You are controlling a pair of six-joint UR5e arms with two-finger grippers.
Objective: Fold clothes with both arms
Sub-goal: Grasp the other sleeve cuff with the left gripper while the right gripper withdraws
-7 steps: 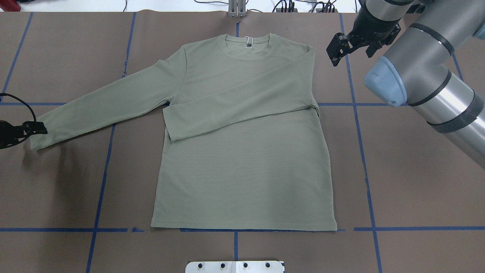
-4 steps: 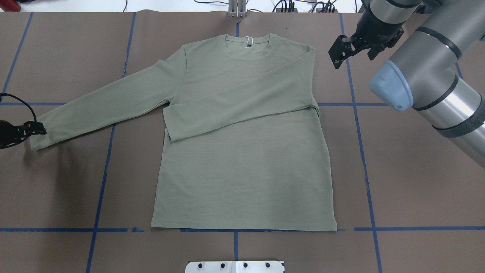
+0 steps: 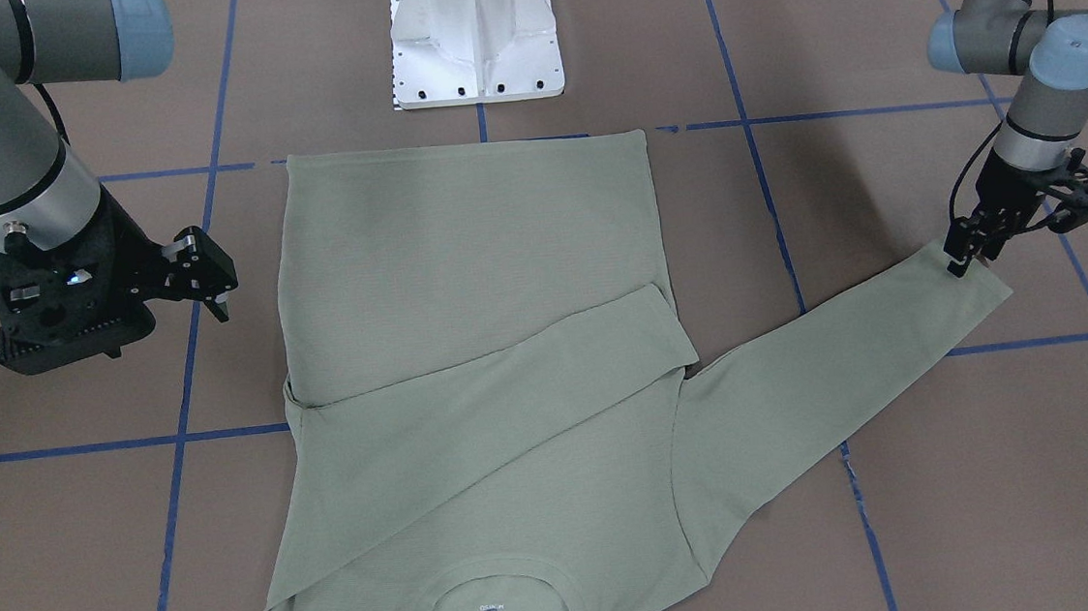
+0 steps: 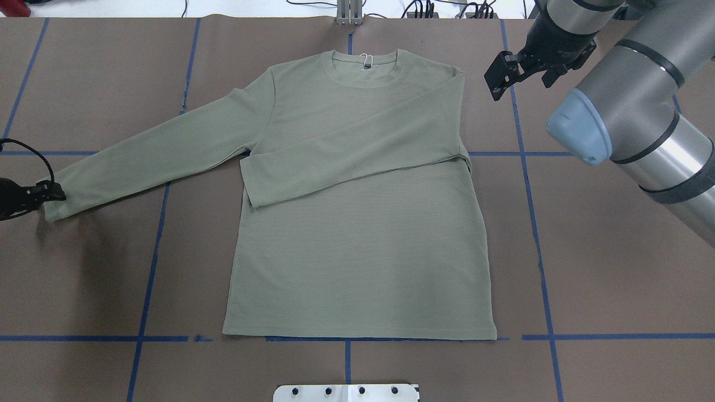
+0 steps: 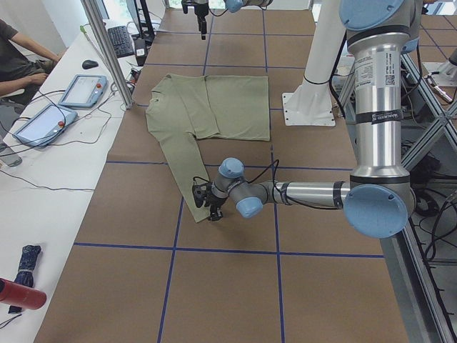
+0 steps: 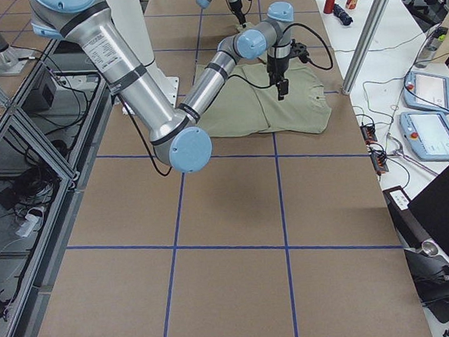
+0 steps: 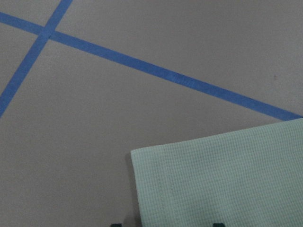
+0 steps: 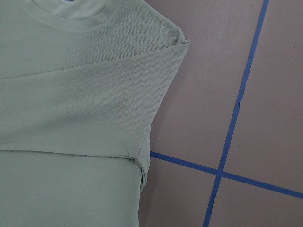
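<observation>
The sage-green long-sleeved shirt [image 4: 357,240] lies flat on the brown table, collar away from the robot. One sleeve is folded across the chest [image 4: 357,151]. The other sleeve [image 4: 151,159] stretches out toward the robot's left. My left gripper [image 4: 53,194] sits low at that sleeve's cuff [image 3: 974,276]. In the left wrist view the cuff corner [image 7: 151,170] lies between two fingertips that stand apart, so the gripper is open. My right gripper [image 4: 499,75] hovers open beside the shirt's folded shoulder [image 8: 177,47], apart from the cloth and holding nothing.
Blue tape lines [image 4: 536,234] grid the table. The white pedestal base [image 3: 474,34] stands just behind the shirt's hem. A side bench with tablets [image 5: 82,89] and a seated person runs along the far edge, with upright metal posts [image 5: 107,50].
My left gripper has started to close at the cuff end. The right gripper has drifted a little up and away from the shoulder. The shirt has not moved.
</observation>
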